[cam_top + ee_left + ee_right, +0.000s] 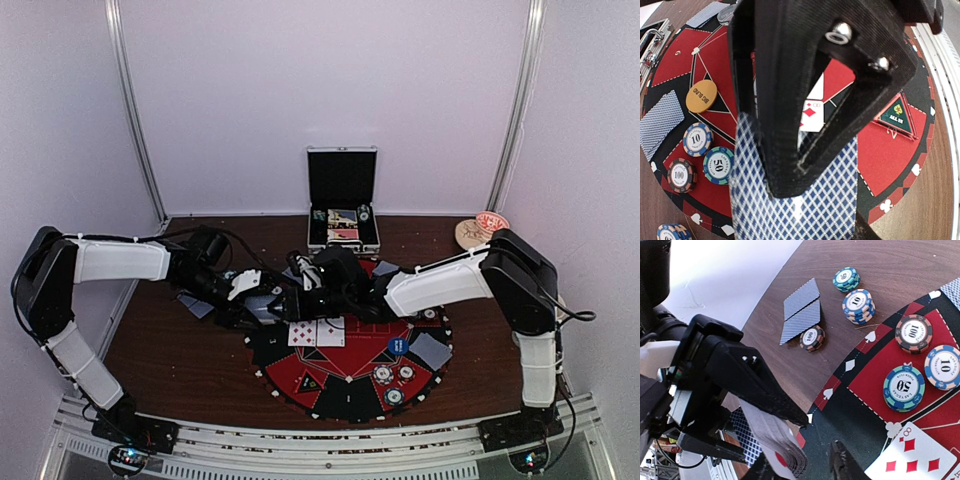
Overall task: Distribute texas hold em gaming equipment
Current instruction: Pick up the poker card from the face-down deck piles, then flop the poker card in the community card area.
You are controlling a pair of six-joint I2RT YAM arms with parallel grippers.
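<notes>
My left gripper (785, 190) is shut on a deck of playing cards (805, 210) with blue-white diamond backs, held above the left part of the round red-and-black felt mat (300, 375). In the right wrist view the deck (782, 450) hangs fanned from the left fingers (755, 385). My right gripper (800, 467) is open, its jaws standing on either side of the deck's lower corner. Chips marked 50 (904, 388), 100 (913, 333) and 10 (942, 367) lie on the mat. An orange Big Blind disc (701, 96) lies near them.
Two face-down cards (801, 312) and chip stacks (858, 305) lie on the wood left of the mat. Face-up cards (317, 333) lie mid-mat, and a blue disc (398, 346) and chips (385, 375) lie at the right. An open case (343, 200) stands at the back, with a tan dish (480, 230) to its right.
</notes>
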